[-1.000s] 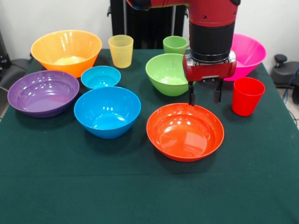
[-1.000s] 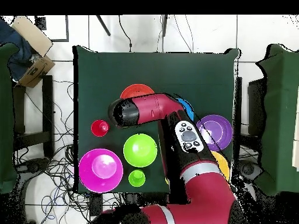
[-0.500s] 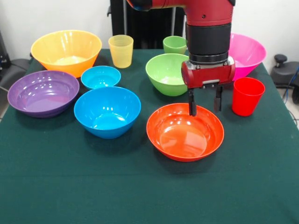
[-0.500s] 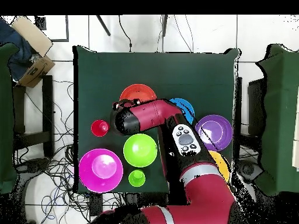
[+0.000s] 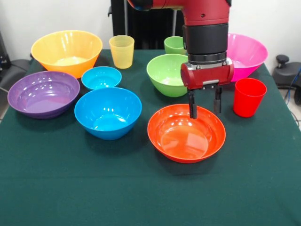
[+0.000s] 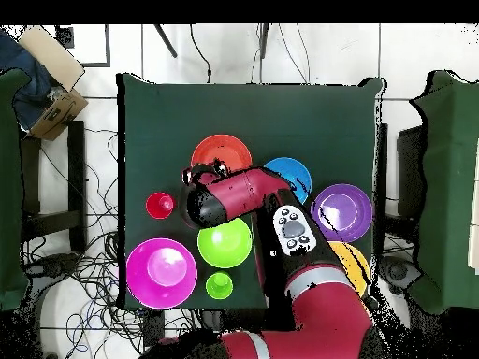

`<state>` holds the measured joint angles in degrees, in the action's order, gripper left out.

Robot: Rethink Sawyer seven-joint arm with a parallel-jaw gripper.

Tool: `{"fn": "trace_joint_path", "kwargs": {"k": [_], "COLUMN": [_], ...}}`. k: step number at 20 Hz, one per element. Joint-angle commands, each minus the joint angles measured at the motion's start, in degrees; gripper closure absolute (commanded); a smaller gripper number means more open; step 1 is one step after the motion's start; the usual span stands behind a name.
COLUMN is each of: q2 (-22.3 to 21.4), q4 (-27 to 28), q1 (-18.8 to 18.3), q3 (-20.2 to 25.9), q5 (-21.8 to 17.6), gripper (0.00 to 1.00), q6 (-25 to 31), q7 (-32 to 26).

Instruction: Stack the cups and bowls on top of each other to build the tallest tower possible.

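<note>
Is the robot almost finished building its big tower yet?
No, nothing is stacked yet; every bowl and cup sits alone on the table. The open end effector hangs empty at the red-orange bowl's far rim. All the stacking is left.

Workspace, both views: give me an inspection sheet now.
Surface: dark green cloth on the table.
Job's things: red-orange bowl, big blue bowl, small blue bowl, purple bowl, yellow-orange bowl, green bowl, pink bowl; red cup, yellow cup, green cup. All apart, nothing stacked.
Clutter: nothing seen.
Grippers: gripper open over the red-orange bowl's far rim.
Cables: tangled on the floor.
Surroundings: cardboard box.
</note>
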<state>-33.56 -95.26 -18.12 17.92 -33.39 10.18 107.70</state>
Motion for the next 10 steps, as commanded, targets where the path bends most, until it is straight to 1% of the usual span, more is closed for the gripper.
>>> {"fn": "trace_joint_path", "kwargs": {"k": [1, 2, 5, 10], "q2": [-0.19, -0.07, 1.32, 2.16], "q4": [-0.35, 0.14, 3.02, 4.25], "q1": [1.96, 2.30, 4.83, 6.30], "q3": [-1.12, -1.46, -4.32, -6.20], "q5": [-4.43, -4.37, -3.59, -2.95], "gripper": [0.00, 0.00, 0.00, 0.00], "q6": [0.99, 1.75, 5.04, 5.53], "q7": [-0.20, -0.30, 0.54, 0.70]}}
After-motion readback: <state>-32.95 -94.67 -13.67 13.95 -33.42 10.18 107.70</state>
